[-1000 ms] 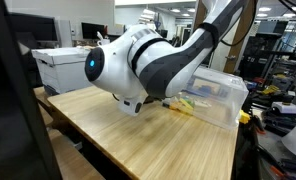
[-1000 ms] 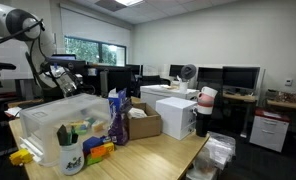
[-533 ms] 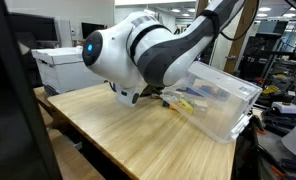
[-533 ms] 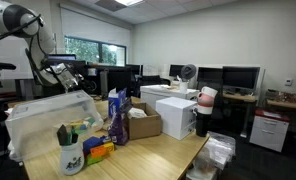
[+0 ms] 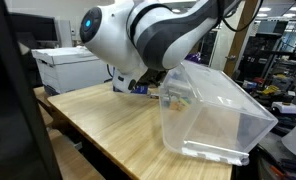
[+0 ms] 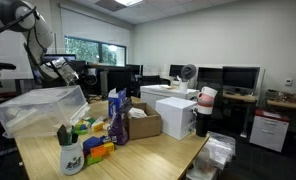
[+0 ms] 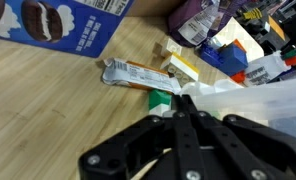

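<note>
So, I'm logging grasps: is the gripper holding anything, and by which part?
Yes. The gripper is shut on the clear plastic bin, pinching its rim at one side; the bin hangs tilted.

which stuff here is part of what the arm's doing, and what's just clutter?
In hand:
- gripper, shut on the bin's rim
- clear plastic bin, held tilted above the table

Lying about:
- snack bar
- blue cookie box
- purple bag
- mug of pens
- cardboard box

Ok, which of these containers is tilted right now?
The clear plastic bin, held by the claw and tipped steeply. The cardboard box and the white box beside it sit flat and upright on the table.
</note>
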